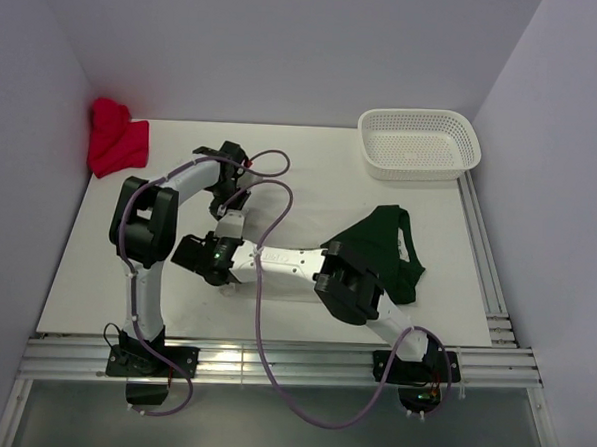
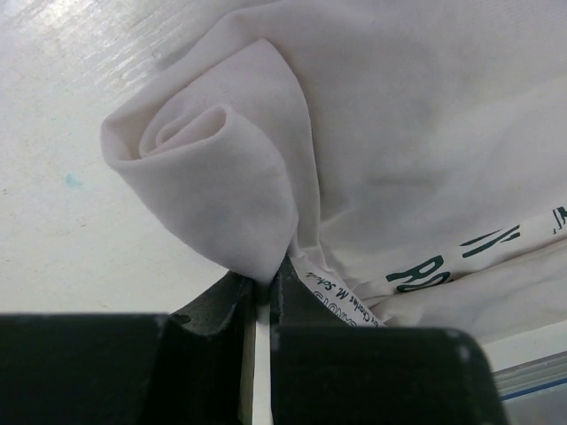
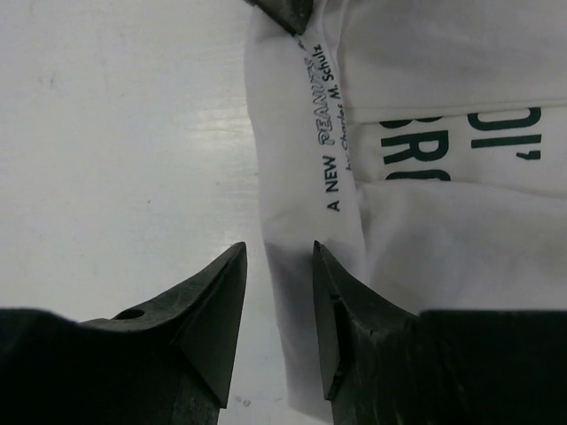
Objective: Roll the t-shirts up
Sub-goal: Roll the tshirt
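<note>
The left fingers (image 2: 306, 310) pinch the white t-shirt (image 2: 399, 133) just below its little roll (image 2: 195, 150). The right fingers (image 3: 208, 301) stand apart around its edge (image 3: 292, 221). If the pinch slips, the roll could flop open.

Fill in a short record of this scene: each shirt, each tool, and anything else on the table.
white shirt: partly rolled at one end, dark lettering
green shirt: not rolled, crumpled, to the right
left tool: shut on the white shirt's edge
right tool: open, a fold of the white shirt between its jaws
basket: white, far right
red cloth: bunched, far left
</note>
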{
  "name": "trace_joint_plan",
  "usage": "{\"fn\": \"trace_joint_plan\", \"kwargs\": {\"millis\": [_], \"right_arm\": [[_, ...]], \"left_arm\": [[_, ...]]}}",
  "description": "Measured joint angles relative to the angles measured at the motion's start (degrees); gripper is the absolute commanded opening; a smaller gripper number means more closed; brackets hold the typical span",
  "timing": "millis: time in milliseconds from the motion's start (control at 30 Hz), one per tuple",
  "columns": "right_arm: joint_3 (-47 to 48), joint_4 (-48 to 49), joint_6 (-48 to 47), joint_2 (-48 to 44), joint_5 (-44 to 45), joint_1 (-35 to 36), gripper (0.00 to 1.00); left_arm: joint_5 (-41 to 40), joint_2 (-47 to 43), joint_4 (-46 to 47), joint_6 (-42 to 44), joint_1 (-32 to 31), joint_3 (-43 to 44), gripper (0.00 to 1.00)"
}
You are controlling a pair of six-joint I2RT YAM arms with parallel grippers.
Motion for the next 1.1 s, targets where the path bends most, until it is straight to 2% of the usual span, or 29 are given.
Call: {"fn": "trace_joint_plan", "kwargs": {"millis": [833, 867, 967, 1000, 1100], "right_arm": [[4.57, -9.92, 1.99, 4.66, -0.31, 3.3, 0.47], [4.61, -9.94, 2.01, 4.66, -0.35, 3.3, 0.46], [4.61, -10.29, 2.25, 4.66, -0.52, 3.3, 0.3], [4.52, -10.29, 2.36, 4.66, -0.55, 3.3, 0.22], [1.05, -7.21, 2.6, 2.93, -0.57, 3.3, 0.11]], "left_arm": [[-1.77, 0.79, -1.09, -0.02, -1.14, 1.2, 0.0], [-1.81, 0.83, -1.14, -0.02, -1.18, 1.25, 0.0], [-1.88, 0.85, -1.27, -0.04, -1.22, 1.36, 0.01], [-1.9, 0.87, -1.29, -0.04, -1.22, 1.4, 0.02], [-2.19, 1.11, -1.73, -0.22, -1.29, 1.88, 0.11]]}}
